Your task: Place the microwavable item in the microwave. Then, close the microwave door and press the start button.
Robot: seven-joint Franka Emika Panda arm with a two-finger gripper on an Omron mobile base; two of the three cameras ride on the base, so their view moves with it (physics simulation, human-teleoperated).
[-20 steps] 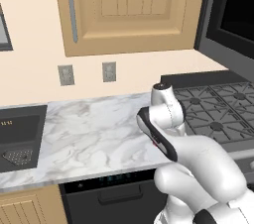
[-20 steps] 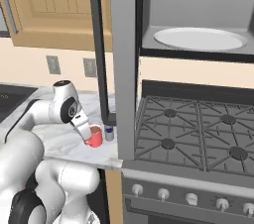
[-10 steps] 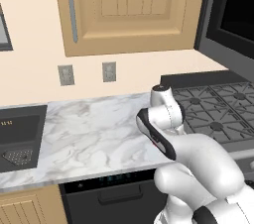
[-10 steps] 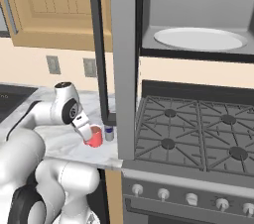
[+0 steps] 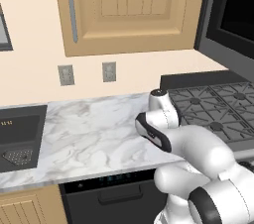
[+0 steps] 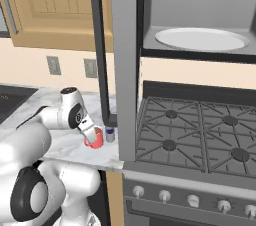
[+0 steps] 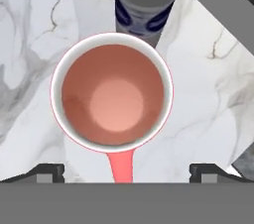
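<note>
- Cup (image 7: 112, 94): red, upright on the marble counter (image 5: 89, 134), near the counter's front right corner. In the right base view the cup (image 6: 95, 138) stands directly below the gripper.
- Hand view: looks straight down into the cup. White rim, reddish-brown interior, red handle pointing toward the bottom edge of the view.
- Gripper (image 7: 127, 172): jaws spread wide, holding nothing. The two fingertips (image 7: 45, 171) sit either side of the handle, wider apart than the cup. Contact with the cup is not visible.
- Gripper in the right base view (image 6: 90, 134): points downward onto the cup's left side; whether it touches the rim cannot be told.
- Bottle (image 7: 144, 5): just beside the cup, on the side opposite the handle. Grey body, blue label. In the right base view the bottle (image 6: 110, 134) stands to the right of the cup, between the cup and the door edge.
- Microwave (image 6: 200, 15): mounted above the stove (image 6: 195, 135), cavity open, white turntable (image 6: 201, 39) inside and bare.
- Door (image 6: 100, 45): swung fully open, seen edge-on, hanging over the counter's right end above the bottle. In the left base view the door (image 5: 230, 25) shows its black glass at upper right.
- Arm (image 5: 198, 153): reaches forward over the counter's right end, next to the stove.
- Sink (image 5: 17, 136): at the counter's left end, well apart from the cup.
</note>
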